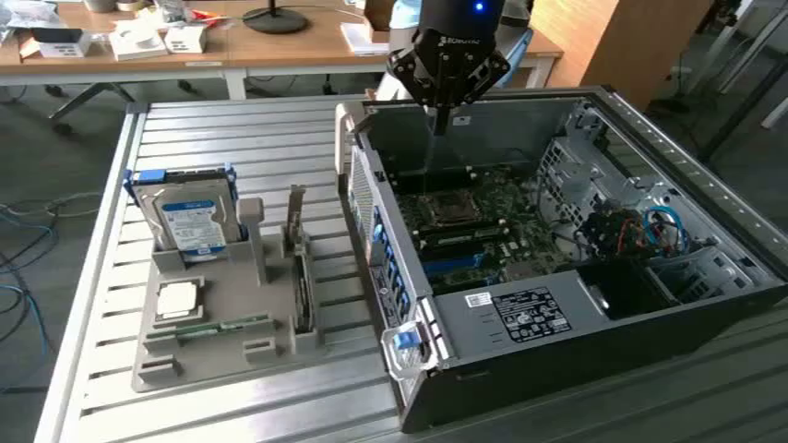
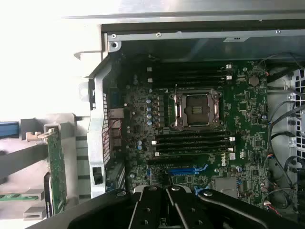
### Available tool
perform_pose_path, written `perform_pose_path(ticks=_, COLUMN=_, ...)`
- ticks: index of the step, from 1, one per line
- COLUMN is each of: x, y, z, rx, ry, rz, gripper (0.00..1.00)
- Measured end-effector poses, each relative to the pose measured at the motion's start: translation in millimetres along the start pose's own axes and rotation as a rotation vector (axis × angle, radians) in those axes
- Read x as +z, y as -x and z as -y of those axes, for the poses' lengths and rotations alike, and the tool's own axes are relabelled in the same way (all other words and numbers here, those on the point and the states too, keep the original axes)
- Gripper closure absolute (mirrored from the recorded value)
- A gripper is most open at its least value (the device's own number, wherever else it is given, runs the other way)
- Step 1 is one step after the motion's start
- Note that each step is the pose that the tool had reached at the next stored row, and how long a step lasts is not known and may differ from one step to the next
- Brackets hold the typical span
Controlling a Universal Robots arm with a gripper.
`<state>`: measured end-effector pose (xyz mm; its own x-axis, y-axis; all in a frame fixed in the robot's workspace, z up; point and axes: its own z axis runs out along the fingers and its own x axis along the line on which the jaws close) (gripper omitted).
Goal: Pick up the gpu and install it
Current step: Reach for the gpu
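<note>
**Gripper above the case, card in its tray**

The black gripper [image 1: 438,125] hangs empty, fingers pinched narrow, over the open black computer case [image 1: 591,378] at the exterior view's upper centre. The thin greenish-brown gpu card [image 1: 301,277] stands upright in the grey tray [image 1: 197,360], lower left.

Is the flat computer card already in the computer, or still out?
Still out. The thin dark-green circuit-board card with a silvery bracket stands on edge in the grey holder tray, beside the open computer case.
</note>
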<state>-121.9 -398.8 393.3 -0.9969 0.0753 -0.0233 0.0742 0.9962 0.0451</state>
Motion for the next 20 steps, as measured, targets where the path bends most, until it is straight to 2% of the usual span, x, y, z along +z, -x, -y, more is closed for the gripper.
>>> perform_pose_path(ticks=12, x=0.0, y=-0.2, z=0.0, rx=0.0, ry=0.0, rz=0.0001, gripper=0.89)
perform_pose_path(ticks=20, x=-0.3, y=-13.2, z=1.0, rx=0.0, ry=0.0001, rz=0.0014, gripper=0.89)
